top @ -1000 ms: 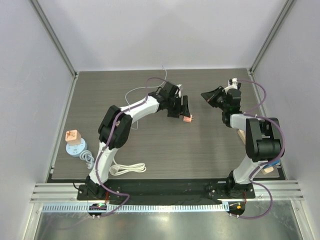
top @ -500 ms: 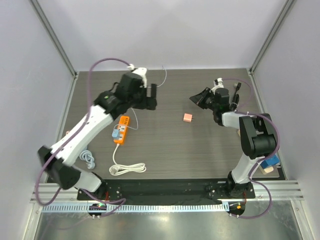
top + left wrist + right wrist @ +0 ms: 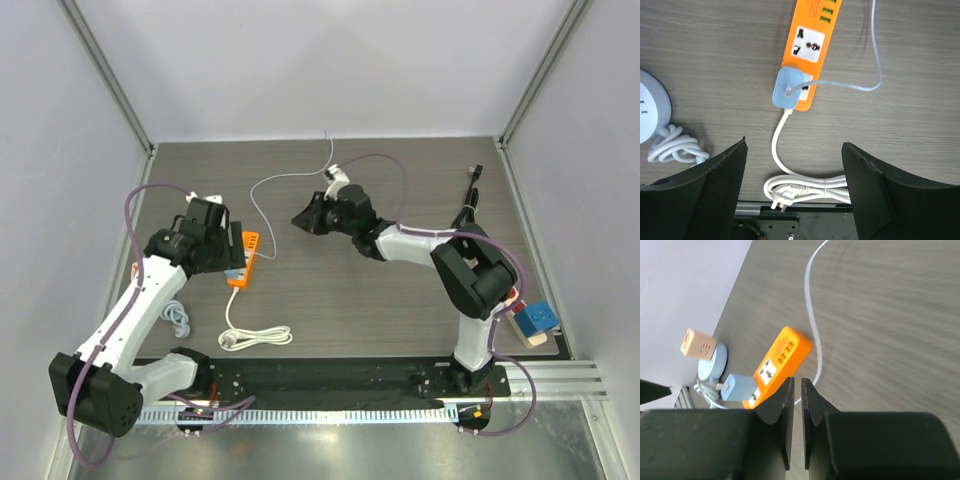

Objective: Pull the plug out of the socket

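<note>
The dark blue plug (image 3: 534, 317) sits at the near right edge of the table, on the beige socket strip (image 3: 539, 339), which the right arm mostly hides. The strip's black cord (image 3: 469, 197) runs toward the back right. My left gripper (image 3: 226, 243) is open and empty above the orange strip (image 3: 244, 262); in the left wrist view (image 3: 794, 165) its fingers hang wide apart. My right gripper (image 3: 299, 220) reaches to the table's middle, far from the plug. Its jaws (image 3: 797, 386) are shut on nothing.
The orange strip (image 3: 807, 50) carries a small light-blue cube (image 3: 788, 89) on a thin white cable (image 3: 262, 188). Its coiled white cord (image 3: 807, 189) lies near the front edge. A round light-blue socket (image 3: 713, 368) with a pink cube (image 3: 698, 344) stands at the left.
My left arm has swung left, and now hangs over the orange strip. My right arm has swept left to the table's middle. The pink cube seen there earlier no longer shows.
</note>
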